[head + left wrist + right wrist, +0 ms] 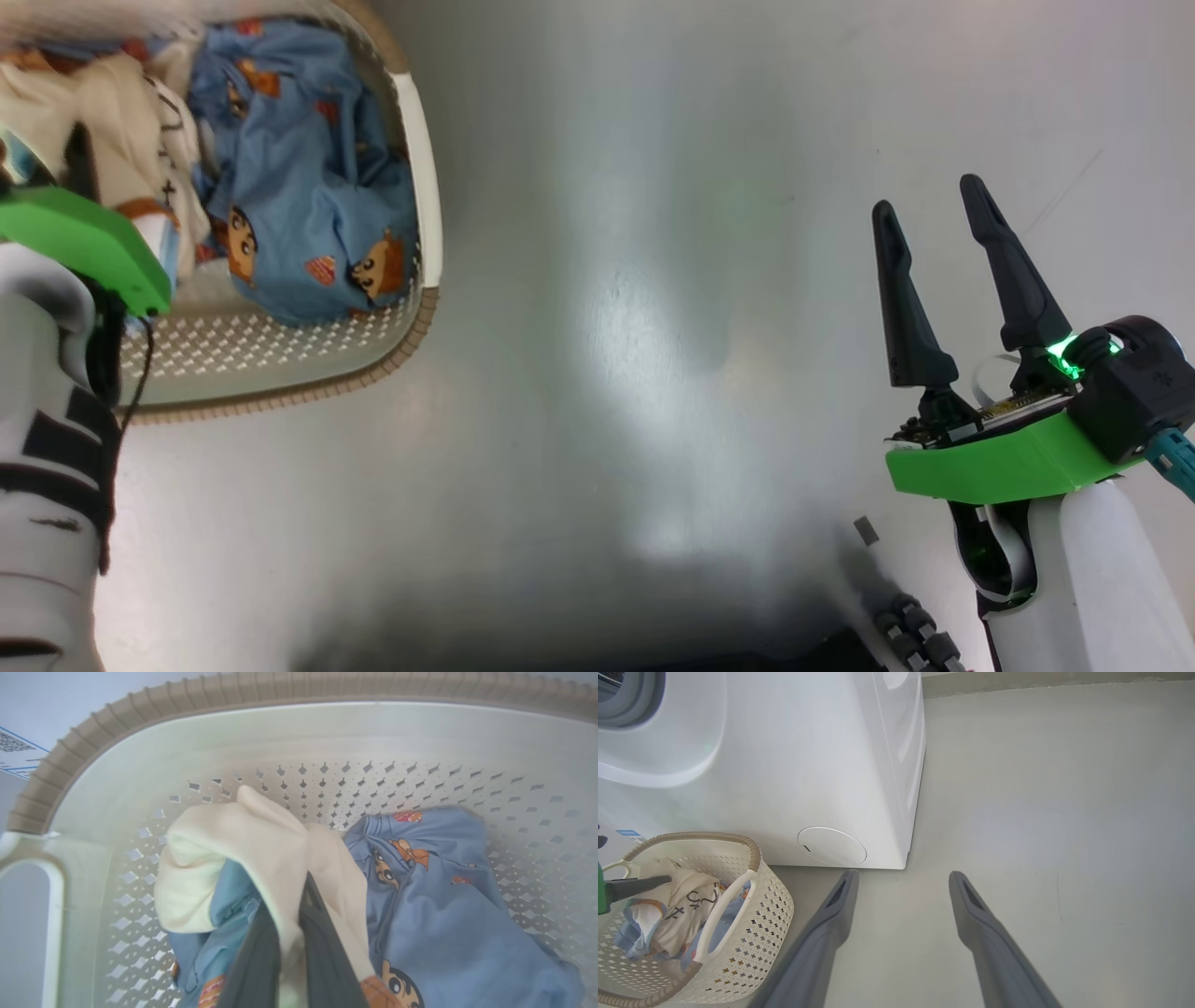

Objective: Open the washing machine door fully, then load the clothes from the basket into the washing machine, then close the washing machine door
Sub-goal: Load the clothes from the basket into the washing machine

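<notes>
Toward the handle end of the basket (327,732), my left pincer (286,891) is clamped on the cream-white cloth (261,835), blue clothes (434,896) beside it. My right pincer (927,196) hangs open above the floor (653,373). Loading the washing machine (784,765) nearby and shutting its door remain, I judge.

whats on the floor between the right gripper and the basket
Nothing: in the head view the stretch from the right gripper to the basket is bare grey floor, with light glare on it. The right wrist view shows bare floor there too.
</notes>
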